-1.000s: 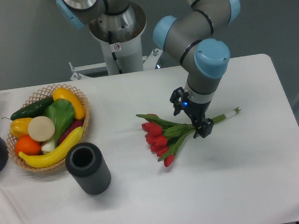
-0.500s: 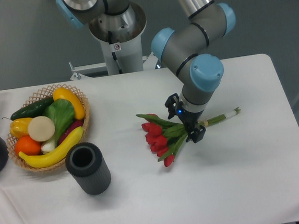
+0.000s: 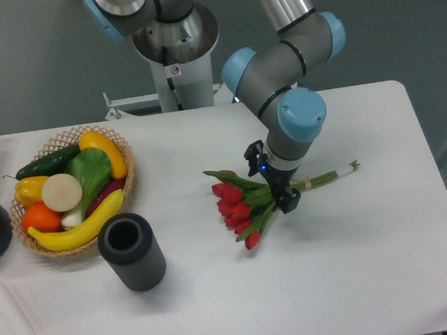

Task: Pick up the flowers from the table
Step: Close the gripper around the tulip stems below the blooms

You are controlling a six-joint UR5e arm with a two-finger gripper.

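Our black two-finger gripper (image 3: 270, 177), fingers spread, straddles the red tulip bunch's green stems (image 3: 251, 199); we descend centred, then pinch.

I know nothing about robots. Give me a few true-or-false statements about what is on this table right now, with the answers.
1. The bunch of red tulips lies on the white table. True.
2. The two-finger gripper hovers over the wicker basket. False: it is at the tulip stems.
3. The dark ribbed cylinder lies on its side. False: it stands upright, open end up.
4. A yellow banana rests in the basket. True.
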